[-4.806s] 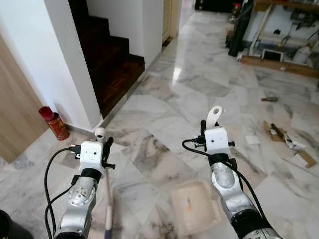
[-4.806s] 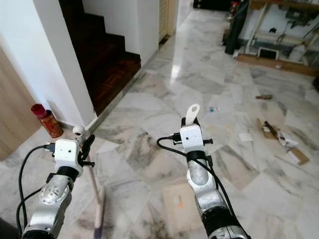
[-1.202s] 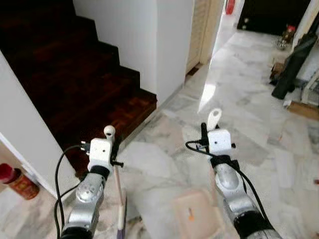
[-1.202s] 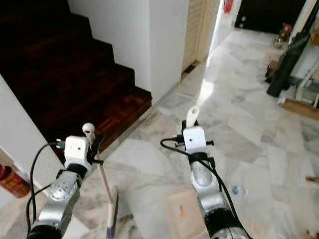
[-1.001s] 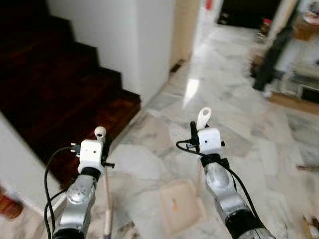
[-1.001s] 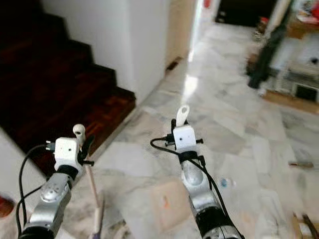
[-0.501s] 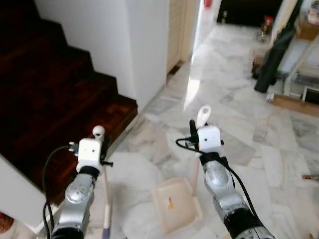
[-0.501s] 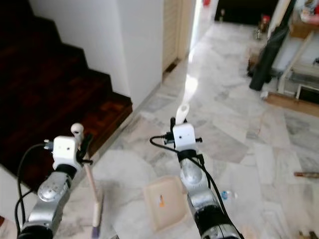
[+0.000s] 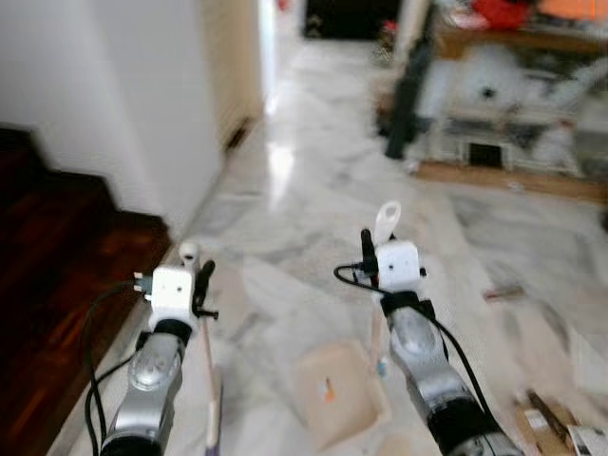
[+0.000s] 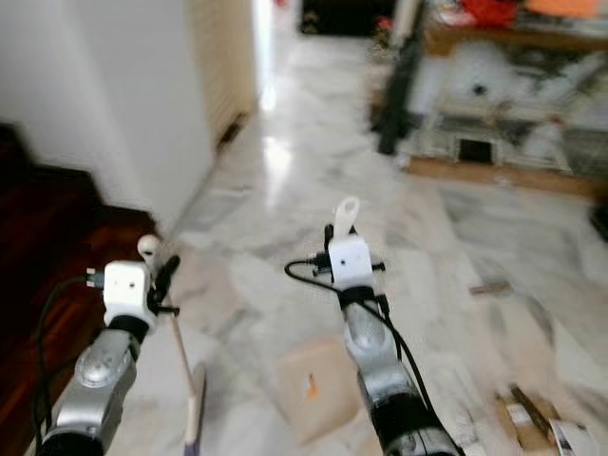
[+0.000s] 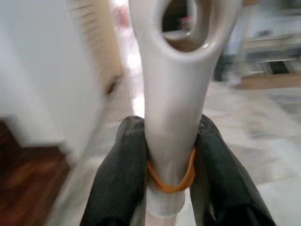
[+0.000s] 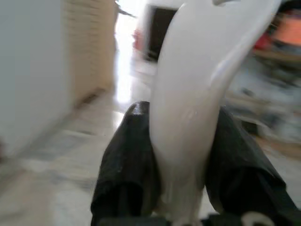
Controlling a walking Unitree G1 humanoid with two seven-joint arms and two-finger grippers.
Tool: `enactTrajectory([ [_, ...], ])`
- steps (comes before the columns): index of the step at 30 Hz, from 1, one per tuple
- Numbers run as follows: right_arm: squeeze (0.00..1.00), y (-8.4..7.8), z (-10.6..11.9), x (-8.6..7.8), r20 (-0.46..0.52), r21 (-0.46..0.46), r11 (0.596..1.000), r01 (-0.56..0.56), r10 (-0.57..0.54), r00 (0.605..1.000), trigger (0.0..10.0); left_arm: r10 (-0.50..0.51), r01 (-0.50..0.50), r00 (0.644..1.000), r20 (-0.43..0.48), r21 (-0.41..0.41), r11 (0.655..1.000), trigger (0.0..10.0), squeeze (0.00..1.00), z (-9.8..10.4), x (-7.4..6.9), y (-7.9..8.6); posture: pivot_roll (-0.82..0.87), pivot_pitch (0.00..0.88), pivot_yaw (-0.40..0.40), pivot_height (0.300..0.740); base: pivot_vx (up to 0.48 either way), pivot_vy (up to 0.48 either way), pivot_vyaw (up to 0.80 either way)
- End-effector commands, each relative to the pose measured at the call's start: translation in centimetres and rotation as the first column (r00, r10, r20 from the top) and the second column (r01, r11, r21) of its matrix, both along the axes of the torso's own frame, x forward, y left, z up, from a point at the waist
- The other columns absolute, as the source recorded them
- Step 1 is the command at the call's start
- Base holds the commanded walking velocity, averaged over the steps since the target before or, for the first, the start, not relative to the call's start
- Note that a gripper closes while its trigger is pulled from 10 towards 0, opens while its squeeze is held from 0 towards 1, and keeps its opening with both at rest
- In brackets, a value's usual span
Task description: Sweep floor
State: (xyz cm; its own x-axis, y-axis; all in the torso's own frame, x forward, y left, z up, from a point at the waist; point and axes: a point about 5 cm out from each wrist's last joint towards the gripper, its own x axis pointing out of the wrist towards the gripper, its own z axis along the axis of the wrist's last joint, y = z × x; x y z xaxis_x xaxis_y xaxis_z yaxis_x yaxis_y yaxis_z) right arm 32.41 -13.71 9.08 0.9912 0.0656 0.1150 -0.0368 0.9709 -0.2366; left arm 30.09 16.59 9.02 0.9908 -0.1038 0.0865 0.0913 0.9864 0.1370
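The left pincer (image 9: pixel 198 275) clamps the upright broom (image 9: pixel 206 370); the right pincer (image 9: pixel 376 249) clamps the dustpan (image 9: pixel 334 391) handle. Scraps (image 9: pixel 556 423) lie on the floor (image 9: pixel 313 190) ahead-right, nearer the right arm.

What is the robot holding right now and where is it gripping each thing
The left gripper clamps the broom handle near its top end; the right gripper clamps the dustpan handle near its top.
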Motion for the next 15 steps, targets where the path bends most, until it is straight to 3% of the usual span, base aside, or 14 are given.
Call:
enactTrajectory([
  [1,0.00,1.01,1.61,0.64,0.065,-0.021,0.999,-0.038,0.039,0.997,10.0,0.015,-0.015,0.999,0.048,0.002,1.000,10.0,0.00,0.94,0.05,0.84,0.12,0.000,0.026,0.740,0.349,0.000,-0.80],
  [9,0.00,1.23,1.70,0.63,0.074,-0.018,0.999,-0.039,0.040,0.996,10.0,0.009,-0.010,0.999,0.051,0.003,1.000,10.0,0.00,1.05,0.13,0.87,0.12,0.000,0.029,0.740,0.345,0.000,-0.80],
  [15,0.00,1.06,1.99,0.68,0.089,-0.011,1.000,-0.029,0.030,0.996,10.0,0.013,-0.013,0.998,0.054,0.005,1.000,10.0,0.00,1.24,0.29,0.94,0.12,0.000,0.031,0.740,0.342,0.000,0.00],
])
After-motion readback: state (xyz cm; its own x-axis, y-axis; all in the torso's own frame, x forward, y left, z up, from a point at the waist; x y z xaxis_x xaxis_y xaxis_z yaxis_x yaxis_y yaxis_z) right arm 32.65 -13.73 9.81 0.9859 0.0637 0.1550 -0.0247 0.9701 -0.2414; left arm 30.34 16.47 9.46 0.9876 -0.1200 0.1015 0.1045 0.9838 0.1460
